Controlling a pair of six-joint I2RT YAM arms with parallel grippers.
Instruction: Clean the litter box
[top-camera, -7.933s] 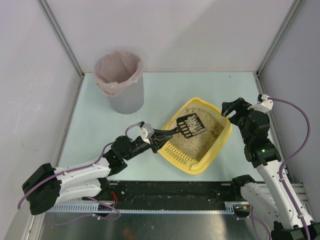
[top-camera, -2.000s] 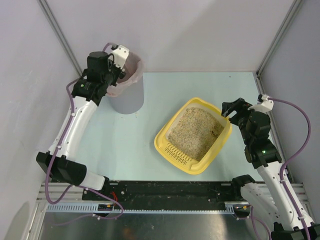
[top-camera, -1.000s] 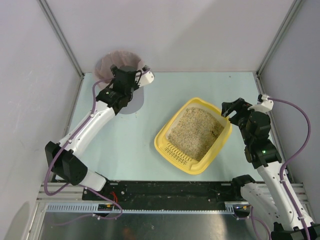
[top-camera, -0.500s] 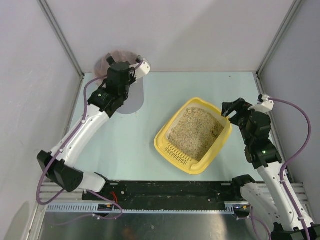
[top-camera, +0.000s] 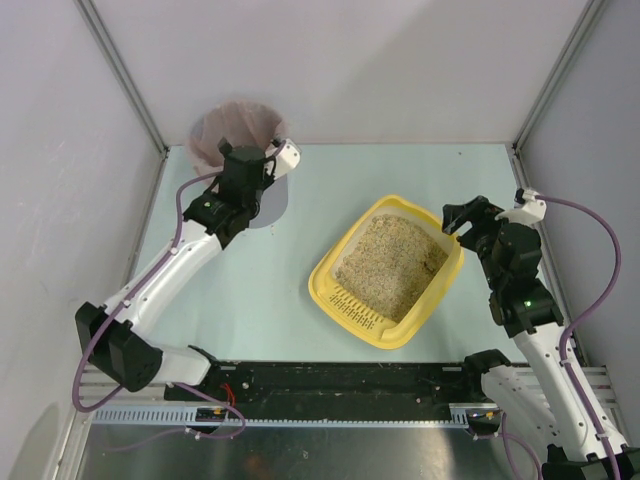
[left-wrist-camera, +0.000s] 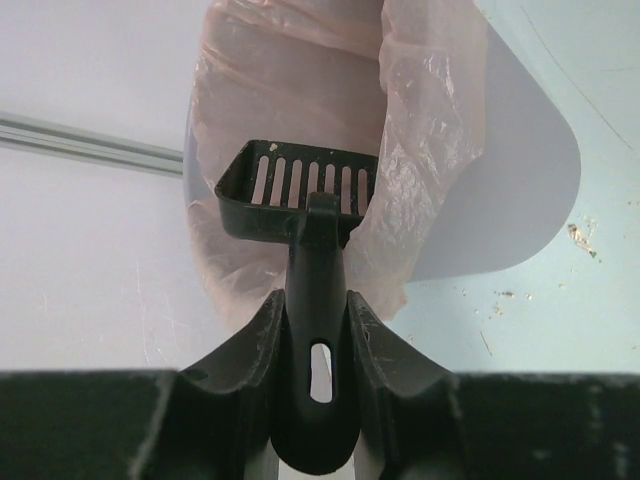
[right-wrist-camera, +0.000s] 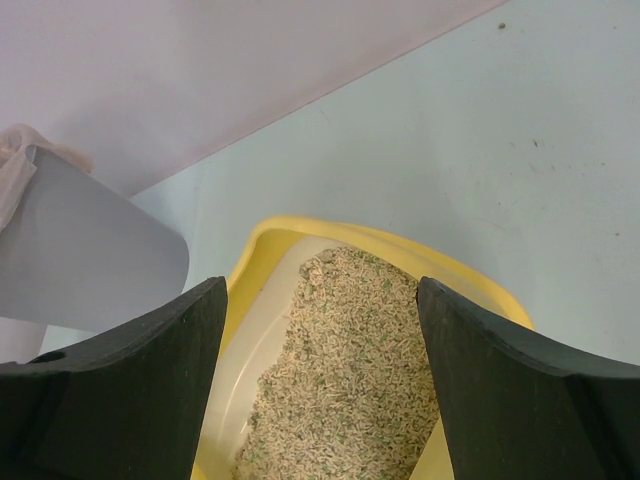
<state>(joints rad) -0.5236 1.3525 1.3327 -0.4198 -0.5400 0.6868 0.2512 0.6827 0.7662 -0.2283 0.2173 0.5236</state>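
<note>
Left gripper (left-wrist-camera: 316, 312) clamps the slotted scoop (left-wrist-camera: 300, 186) at the ten-o'clock pink-lined bin (top-camera: 214, 130), right gripper (right-wrist-camera: 320, 300) gapes by the litter box (top-camera: 322, 288): tip it fully inside the liner.

No lettering, label, brand mark, number or sign can be read in any of the views. The yellow litter box (top-camera: 352, 312), the grey bin (left-wrist-camera: 520, 180) with its pink liner (left-wrist-camera: 290, 80), the black scoop (left-wrist-camera: 318, 260) and the pale desk (top-camera: 300, 260) all show plain, unmarked surfaces. Any marking on the arms is too small to make out.
</note>
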